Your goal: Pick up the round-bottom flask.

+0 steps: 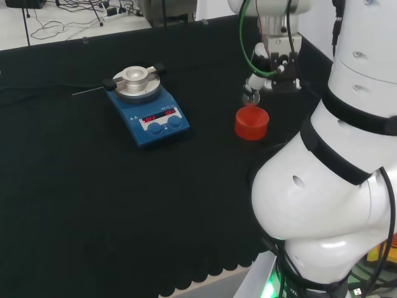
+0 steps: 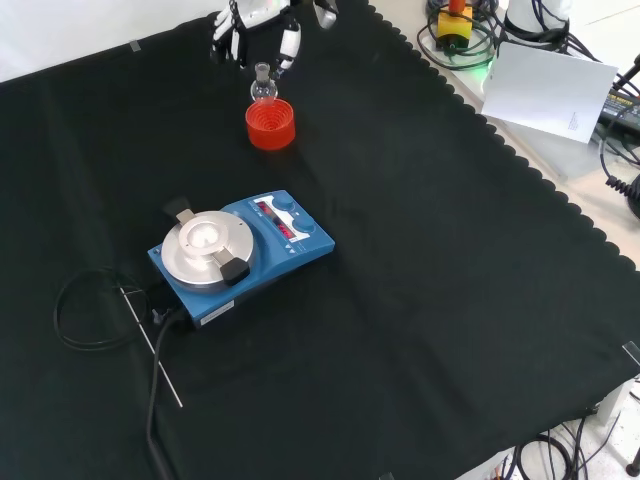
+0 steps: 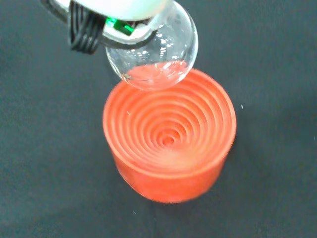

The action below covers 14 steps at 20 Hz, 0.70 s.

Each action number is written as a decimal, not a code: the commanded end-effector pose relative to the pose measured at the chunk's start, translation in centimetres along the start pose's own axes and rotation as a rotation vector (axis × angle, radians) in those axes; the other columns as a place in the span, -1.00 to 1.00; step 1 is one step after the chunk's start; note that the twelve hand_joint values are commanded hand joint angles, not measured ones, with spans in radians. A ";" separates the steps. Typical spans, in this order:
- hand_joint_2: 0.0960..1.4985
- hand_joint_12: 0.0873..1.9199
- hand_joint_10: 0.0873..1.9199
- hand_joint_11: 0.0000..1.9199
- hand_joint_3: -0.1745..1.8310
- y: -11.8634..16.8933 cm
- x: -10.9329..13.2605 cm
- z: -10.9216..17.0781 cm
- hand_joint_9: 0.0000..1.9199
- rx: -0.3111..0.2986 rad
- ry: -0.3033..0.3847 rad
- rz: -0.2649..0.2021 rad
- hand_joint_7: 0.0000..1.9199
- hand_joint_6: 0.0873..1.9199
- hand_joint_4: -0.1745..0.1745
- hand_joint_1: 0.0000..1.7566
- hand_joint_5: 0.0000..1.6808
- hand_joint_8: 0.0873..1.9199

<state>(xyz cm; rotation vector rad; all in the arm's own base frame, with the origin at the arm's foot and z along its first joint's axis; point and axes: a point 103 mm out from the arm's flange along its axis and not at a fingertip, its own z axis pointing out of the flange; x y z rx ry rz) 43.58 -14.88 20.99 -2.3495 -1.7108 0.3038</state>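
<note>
The round-bottom flask [image 3: 154,52] is clear glass. Its bulb hangs just above the rim of the red ribbed stand [image 3: 168,141], off the stand's centre. In the front view the flask [image 2: 263,88] is upright over the stand [image 2: 270,125] at the far side of the cloth, and the hand [image 2: 250,25] comes down onto its neck with fingers curled round it. The head view shows the hand [image 1: 273,62] with the flask [image 1: 250,97] right above the stand [image 1: 251,123], left of the arm's white links.
A blue hotplate stirrer [image 2: 240,250] with a silver top stands mid-cloth, also in the head view [image 1: 147,105]. Its black cable [image 2: 85,315] and a thin rod [image 2: 150,345] lie beside it. The cloth's scalloped edge [image 2: 520,160] runs along the right of the front view.
</note>
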 end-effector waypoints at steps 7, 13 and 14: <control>-0.17 0.38 -0.42 -0.63 -0.09 -0.9 8.7 -7.1 -0.41 -0.095 -0.066 -0.104 -0.70 -0.06 1.00 0.24 0.35 -0.35; -0.18 0.37 -0.42 -0.62 -0.08 0.2 13.3 -9.0 -0.41 -0.119 -0.110 -0.153 -0.70 -0.06 1.00 0.24 0.36 -0.35; -0.18 0.37 -0.42 -0.62 -0.07 0.5 13.9 -9.1 -0.41 -0.120 -0.115 -0.159 -0.70 -0.06 1.00 0.24 0.36 -0.35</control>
